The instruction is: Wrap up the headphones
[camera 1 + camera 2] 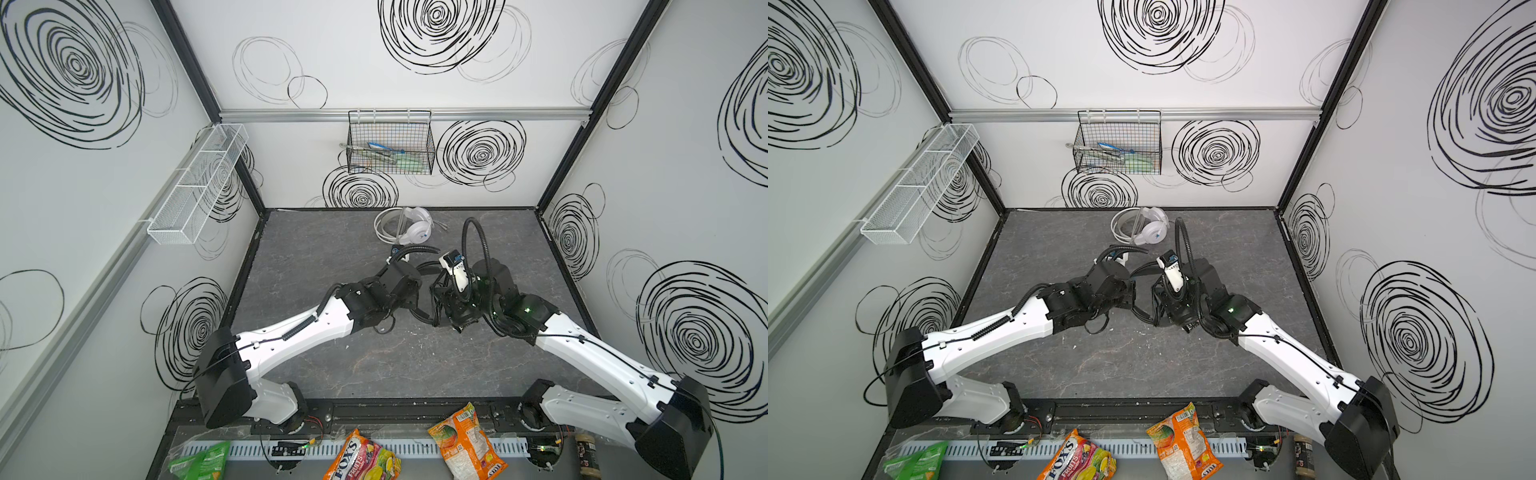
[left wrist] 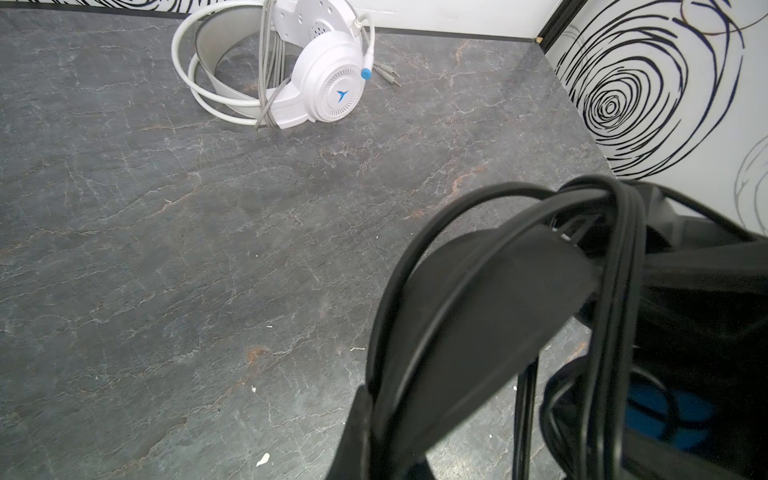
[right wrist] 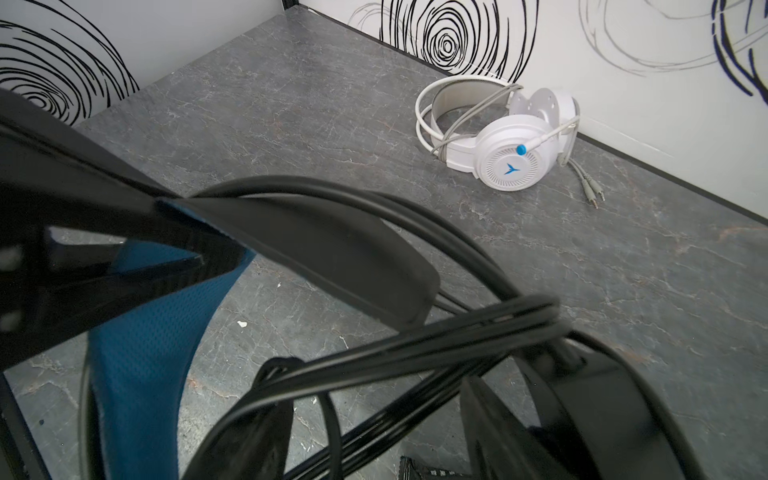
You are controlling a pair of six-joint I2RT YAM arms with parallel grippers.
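Left gripper (image 2: 382, 428) is clamped tight on the black set (image 2: 478, 311), pinching the headband near one end. Its fingers barely show at the frame edge in the left wrist view.

Right gripper (image 3: 349, 320) is released, jaws wide apart, straddling the headband and black cable (image 3: 415, 345). Both fingers sit low by the cable; contact unclear.

Black cable goes round the black headband in several loose loops, with strands bunched into a bundle crossing under the pad.

Black set is mid-table (image 1: 332, 249), well away from the basket (image 1: 390, 143), between both wrists. Arms hide most of it in both top views. Cannot tell if its cups rest on the table.

White set (image 1: 409, 226) lies on the table right below the basket, by the back wall. It is on its side, with the blue-logo cup facing away from the basket. Grey cable (image 2: 270, 62) is wound round its white band. Two plugs (image 3: 594, 191) lie on the table just beside the cup. Blue mic tip (image 2: 365, 74) rests against the cup rim. White set is well apart from the black set and both grippers.
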